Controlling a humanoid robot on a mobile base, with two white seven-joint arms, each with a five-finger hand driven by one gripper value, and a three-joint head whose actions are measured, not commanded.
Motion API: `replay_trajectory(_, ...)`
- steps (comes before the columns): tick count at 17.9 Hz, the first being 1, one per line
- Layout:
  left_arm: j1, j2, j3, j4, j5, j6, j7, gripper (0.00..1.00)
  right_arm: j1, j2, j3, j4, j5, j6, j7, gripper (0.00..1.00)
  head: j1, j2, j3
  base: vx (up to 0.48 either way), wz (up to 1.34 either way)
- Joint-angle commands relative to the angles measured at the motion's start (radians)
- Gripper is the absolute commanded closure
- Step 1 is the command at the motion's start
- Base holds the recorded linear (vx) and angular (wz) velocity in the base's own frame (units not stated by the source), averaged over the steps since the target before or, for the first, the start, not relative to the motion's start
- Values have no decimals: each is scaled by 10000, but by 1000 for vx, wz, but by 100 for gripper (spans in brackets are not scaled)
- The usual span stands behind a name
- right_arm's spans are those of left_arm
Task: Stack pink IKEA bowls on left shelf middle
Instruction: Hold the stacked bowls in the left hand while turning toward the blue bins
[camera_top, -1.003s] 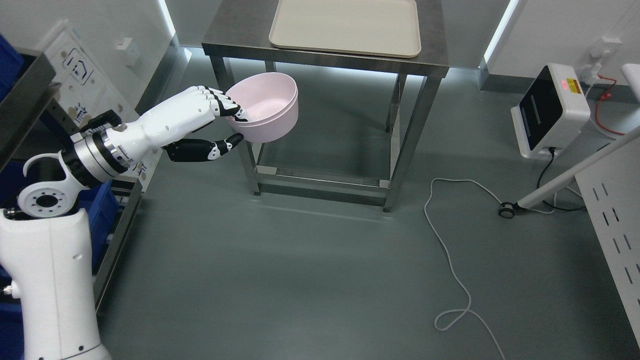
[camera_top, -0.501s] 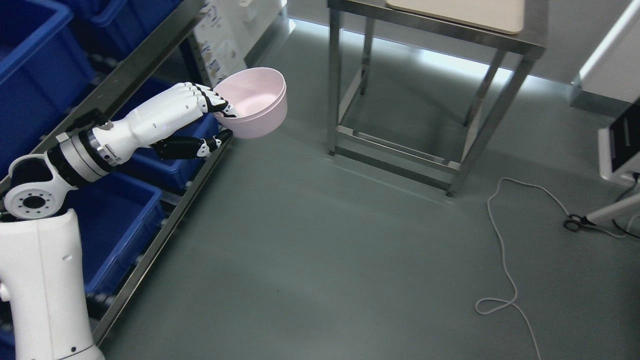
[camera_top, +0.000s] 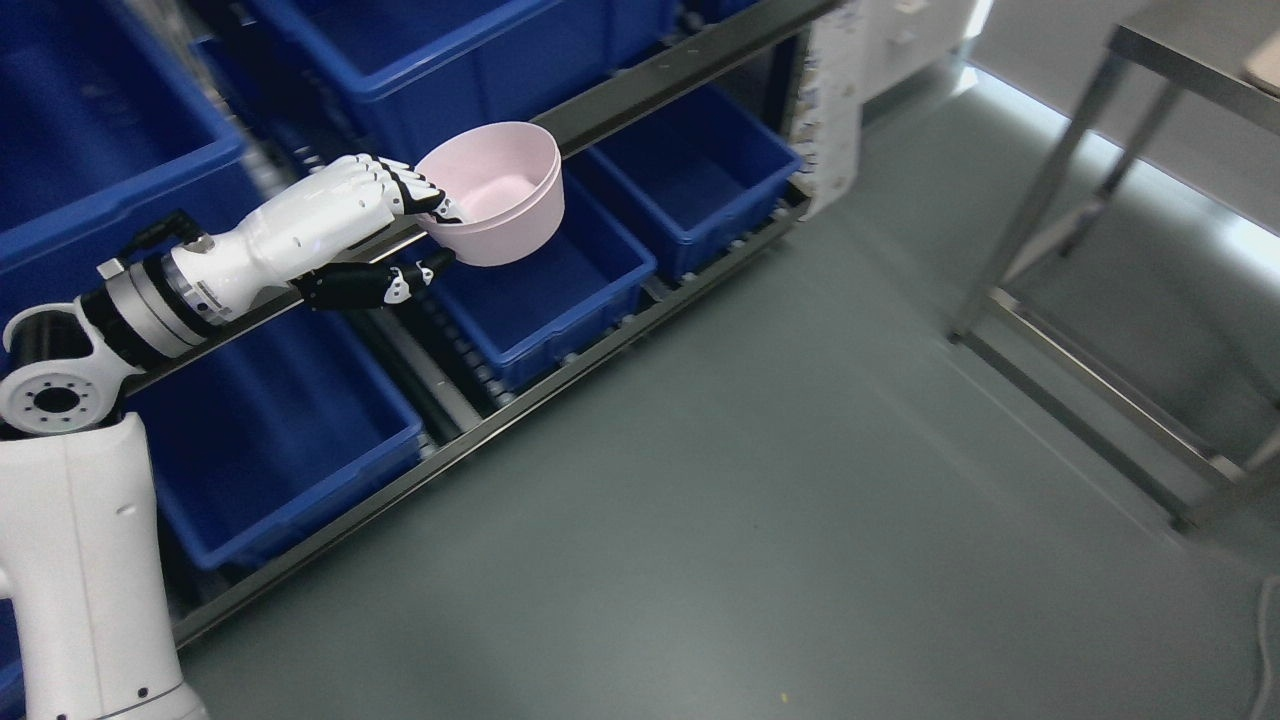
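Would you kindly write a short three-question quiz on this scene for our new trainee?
1. True or false: the left hand grips the pink bowl by its rim.
2. Multiple choice: what colour are the bins on the shelf? A) green B) blue C) red
3. Fill in: at the picture's right edge stands a metal ____.

Key:
1. True; fingers hook over the rim, with the thumb under the bowl.
2. B
3. table
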Motion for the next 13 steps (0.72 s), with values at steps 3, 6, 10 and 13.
replay_trajectory(3,-988,80,65,387,-261,2,5,98,289,-175,-107,-337,-303,7,4,0,0,0,0,-158,1163)
replay_trajectory(6,-1678,49,35,694,-599,2,5,98,289,-175,-107,-337,-303,-8,4,0,0,-2,0,-61,918)
replay_trajectory(10,-2247,3,-57,1077,-921,2,5,98,289,-175,-107,-337,-303,7,4,0,0,-4,0,44,531)
replay_trajectory(13,-2692,-43,-608,1568,-1303,2,21,98,289,-175,-107,-337,-303,-8,4,0,0,-4,0,68,242)
